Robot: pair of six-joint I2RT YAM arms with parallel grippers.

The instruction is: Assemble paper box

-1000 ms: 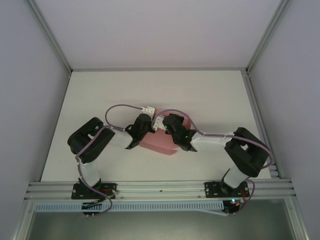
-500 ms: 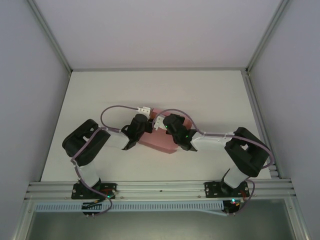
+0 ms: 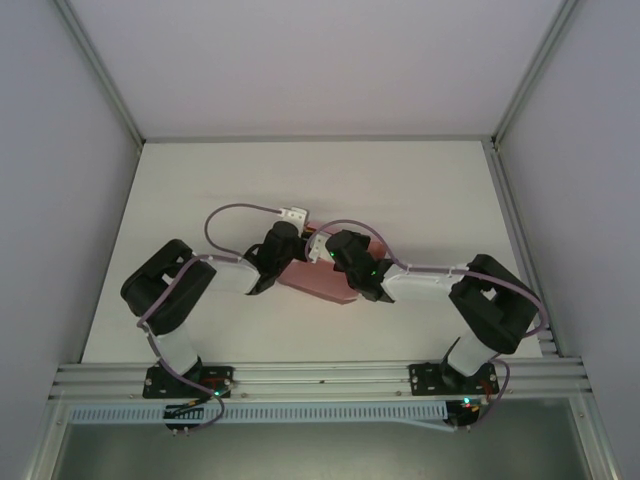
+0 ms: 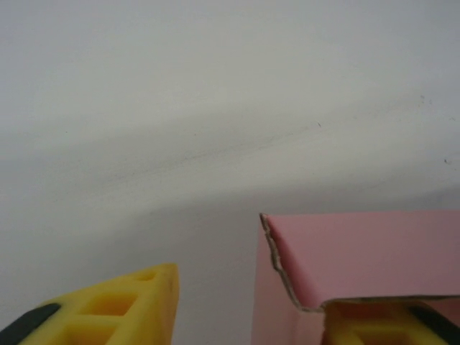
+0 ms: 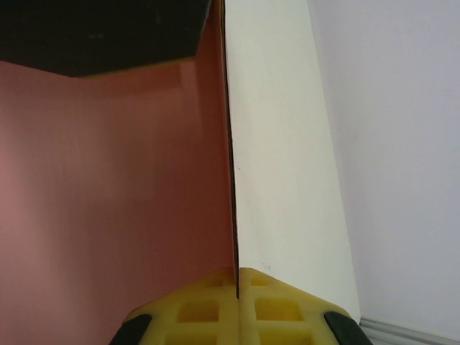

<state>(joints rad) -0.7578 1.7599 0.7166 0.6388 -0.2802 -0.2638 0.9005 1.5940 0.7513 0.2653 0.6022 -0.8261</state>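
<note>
Top external: white table (image 3: 420, 190), left arm (image 3: 175, 290) and right arm (image 3: 490, 300) both bent inward, wrists meeting mid-table over the paper box (image 3: 320, 287), which sits between them. Right gripper (image 5: 236, 277) is pinched tight on a thin edge of the pink card. Left gripper (image 4: 248, 305) is part open and grips nothing. A ragged-edged flap of the box covers one finger, and the other finger (image 4: 122, 305) is over bare table.

paper box (image 4: 374, 248): thin matt card, ragged fibrous cut edge
left gripper pads (image 4: 122, 309): matt moulded plastic
table (image 3: 430, 190): smooth, matt
</note>
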